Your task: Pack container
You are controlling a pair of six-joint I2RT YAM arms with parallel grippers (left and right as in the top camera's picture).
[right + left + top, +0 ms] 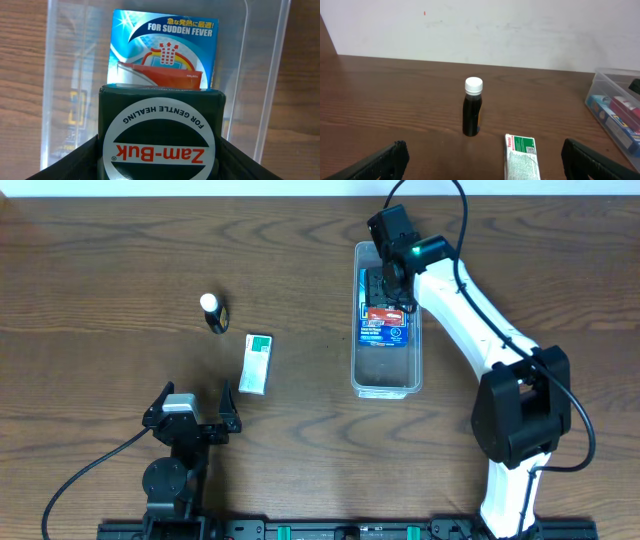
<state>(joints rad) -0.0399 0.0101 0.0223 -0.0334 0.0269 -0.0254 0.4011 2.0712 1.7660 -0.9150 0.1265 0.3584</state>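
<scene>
The clear plastic container [386, 383] lies on the table right of centre; it also shows in the right wrist view [262, 90] and at the right edge of the left wrist view [615, 107]. A blue "For Sudden Fever" box [386, 331] [165, 50] lies inside it. My right gripper [386, 280] [160, 160] is opening around a dark green Zam-Buk box [161, 132] over the container's far end. A dark bottle with a white cap [213, 312] [472, 107] and a green-and-white box [257, 363] [522, 157] sit on the table left of centre. My left gripper [192, 412] [485, 162] is open and empty, near the front.
The table is dark wood [100, 300]. A white wall [480, 30] stands behind it. The right arm's white links [470, 300] reach over the table's right side to its base [520, 410].
</scene>
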